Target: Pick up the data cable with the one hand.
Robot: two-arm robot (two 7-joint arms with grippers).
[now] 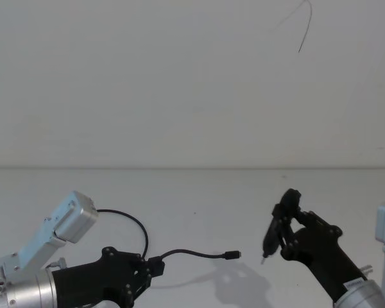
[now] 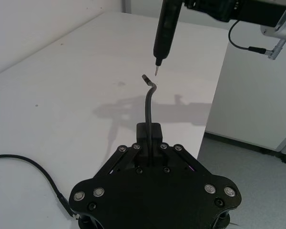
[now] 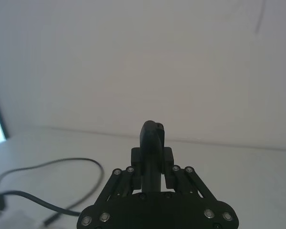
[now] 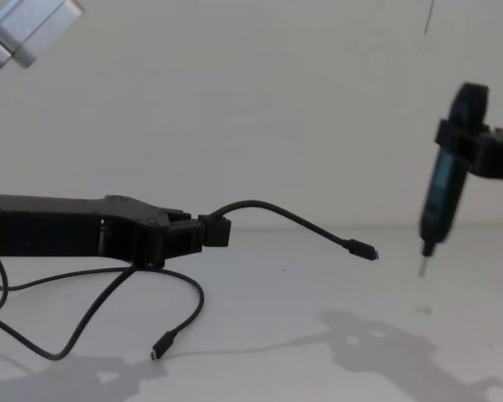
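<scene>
Data cable (image 1: 192,254) was clamped by its cord in left gripper (image 1: 147,266), plug end raised off table (image 1: 199,192). Right gripper (image 1: 284,235) was closed on pen tool (image 1: 269,240). Chest view caught second plug (image 4: 159,350) low by the table.

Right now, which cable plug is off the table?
The plug on the cable end jutting from the left gripper toward the pen; the other plug lies on the table.
</scene>
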